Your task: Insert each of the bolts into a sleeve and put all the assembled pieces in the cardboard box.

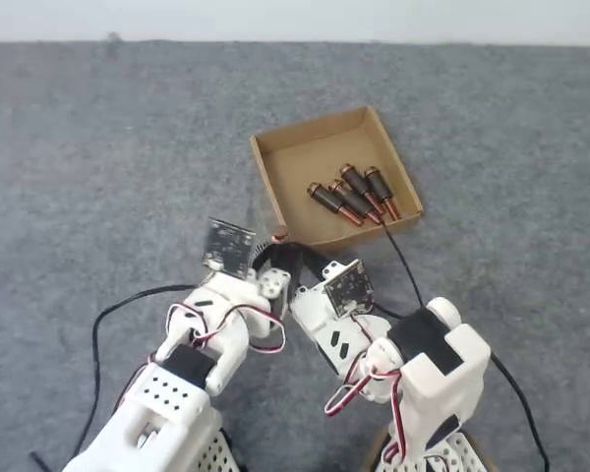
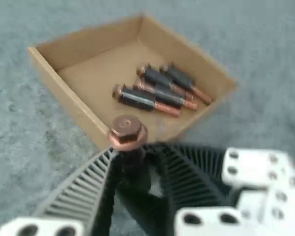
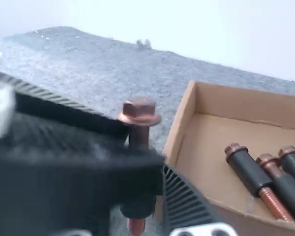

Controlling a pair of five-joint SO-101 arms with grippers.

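**Fingers of both grippers around one bolt+sleeve, just outside the box wall**

Left gripper is opening around the bolt just under its head. Right gripper looks clamped on the sleeve lower down, though its fingers partly hide the contact. The piece stands upright, head up, copper tip poking out below the sleeve. It sits just beside the near wall of the cardboard box, on the outside.

Risks as I see them:
- Release order. Nothing locks the sleeve on. If the right lets go while the left carries by the bolt, a smooth sleeve can slide off the shank.
- Both grippers opening here drops the piece on the carpet, not in the box.
- The tip looks lower than the rim. A flat move across would likely clip the wall, and a light box would just shove along.
- Two grippers packed on one small part, so any uncoordinated move twists the piece or knocks fingers together.
- Black cable runs past the box corner and may snag.
- Four assembled pieces lie side by side in the box. They are round, so a drop on top may roll or bounce.

Materials:
- Bolt: copper-coloured metal, hex head with flange.
- Sleeve: matte black cylinder, smooth.
- Fingers: black ribbed plastic, converging in a V.
- Box: brown cardboard, shallow open tray with low walls.
- Carpet: grey, short-pile, probably grippy.
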